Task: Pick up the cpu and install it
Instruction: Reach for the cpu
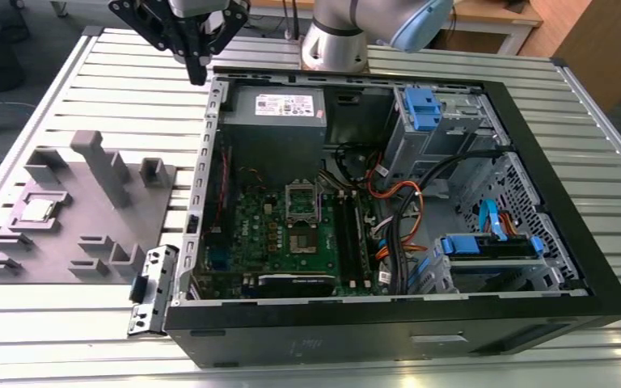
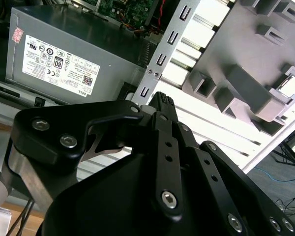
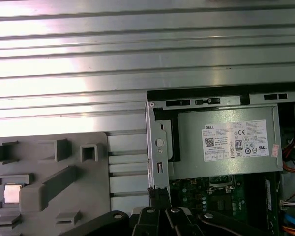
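Note:
The cpu [image 1: 38, 210] is a small silver square lying flat in a recess of the grey plastic tray [image 1: 95, 250], on the exterior view's left. It shows in both wrist views too, cpu [image 2: 290, 87] and cpu [image 3: 11, 193]. My black gripper [image 1: 196, 74] hangs above the table by the far left corner of the open computer case [image 1: 397, 323], well away from the cpu. Its fingers [image 2: 162, 104] are pressed together with nothing between them. The gripper [image 3: 159, 192] points down near the case's metal edge. The motherboard's metal-framed socket [image 1: 302, 202] sits inside the case.
The case holds a grey power supply [image 1: 278, 109], a green motherboard [image 1: 278, 234], orange and black cables [image 1: 397, 202] and blue drive brackets [image 1: 488, 246]. The tray has tall grey posts [image 1: 100, 166]. A loose metal bracket [image 1: 149, 291] lies between tray and case on the slatted table [image 1: 106, 73].

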